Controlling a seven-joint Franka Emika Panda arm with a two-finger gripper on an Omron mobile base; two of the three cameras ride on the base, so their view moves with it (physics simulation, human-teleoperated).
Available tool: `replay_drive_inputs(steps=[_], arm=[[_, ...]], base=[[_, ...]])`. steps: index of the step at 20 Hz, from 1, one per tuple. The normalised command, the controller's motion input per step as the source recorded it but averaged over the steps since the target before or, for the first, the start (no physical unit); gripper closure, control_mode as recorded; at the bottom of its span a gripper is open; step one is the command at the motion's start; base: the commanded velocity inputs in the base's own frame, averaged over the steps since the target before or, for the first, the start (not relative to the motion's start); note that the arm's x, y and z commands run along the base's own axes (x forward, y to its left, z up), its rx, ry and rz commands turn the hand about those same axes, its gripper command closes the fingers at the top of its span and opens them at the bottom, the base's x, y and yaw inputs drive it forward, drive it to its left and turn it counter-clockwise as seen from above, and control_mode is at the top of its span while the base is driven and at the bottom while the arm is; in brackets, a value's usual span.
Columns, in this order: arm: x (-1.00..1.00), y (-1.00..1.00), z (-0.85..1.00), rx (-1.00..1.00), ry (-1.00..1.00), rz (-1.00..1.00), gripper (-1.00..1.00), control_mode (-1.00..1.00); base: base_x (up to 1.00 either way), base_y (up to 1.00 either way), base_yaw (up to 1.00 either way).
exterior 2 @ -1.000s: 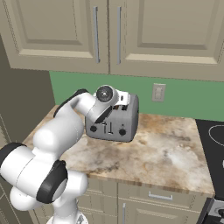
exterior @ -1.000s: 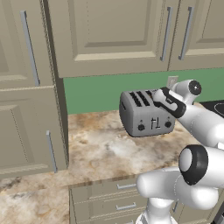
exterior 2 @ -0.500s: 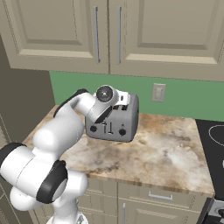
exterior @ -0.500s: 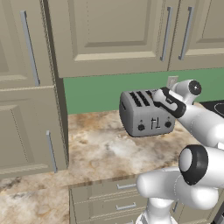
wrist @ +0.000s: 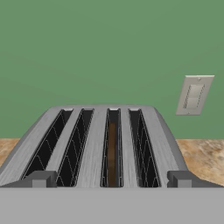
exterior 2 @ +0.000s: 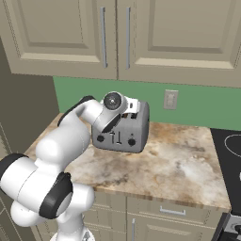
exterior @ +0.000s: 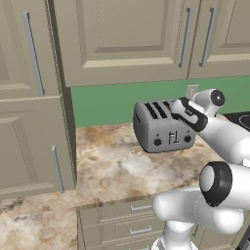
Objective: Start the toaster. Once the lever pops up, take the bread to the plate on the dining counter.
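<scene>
Gripper [wrist: 111, 183], jaws spread wide and empty, poised over toaster [exterior: 163, 128] on marbled worktop [exterior: 112, 166]; bread [wrist: 112, 153] sunk in third slot from left; wall outlet [wrist: 194, 95] behind toaster, to right.

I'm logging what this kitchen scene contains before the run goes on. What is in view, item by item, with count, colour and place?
toaster: one, grey metal, four slots, on the worktop by the green wall
bread: one, dark brown slice, down in the toaster's third slot from the left in the hand view
worktop: one, beige-brown marbled, under the toaster, drawers below
wall outlet: one, pale, on the green wall right of the toaster
upper cabinets: beige, metal bar handles, above the worktop
tall cabinet: one, beige, left end of the worktop
stovetop: one, black, right of the worktop
arm: one, white with dark joints, reaching to the toaster
gripper: one, open, over the toaster's top
</scene>
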Motion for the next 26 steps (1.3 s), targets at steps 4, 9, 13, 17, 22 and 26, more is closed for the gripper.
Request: replay_drive_inputs(steps=[4, 9, 13, 17, 22, 26], arm=[[0.0, 0.0, 0.0, 0.0, 0.0, 0.0, -1.0, -1.0], [0.0, 0.0, 0.0, 0.0, 0.0, 0.0, -1.0, -1.0], [0.0, 0.0, 0.0, 0.0, 0.0, 0.0, -1.0, -1.0], [0.0, 0.0, 0.0, 0.0, 0.0, 0.0, -1.0, -1.0], [0.0, 0.0, 0.0, 0.0, 0.0, 0.0, -1.0, -1.0], [0.0, 0.0, 0.0, 0.0, 0.0, 0.0, -1.0, -1.0]], base=[[0.0, 0.0, 0.0], [0.0, 0.0, 0.0], [0.0, 0.0, 0.0], [0.0, 0.0, 0.0], [0.0, 0.0, 0.0], [0.0, 0.0, 0.0]])
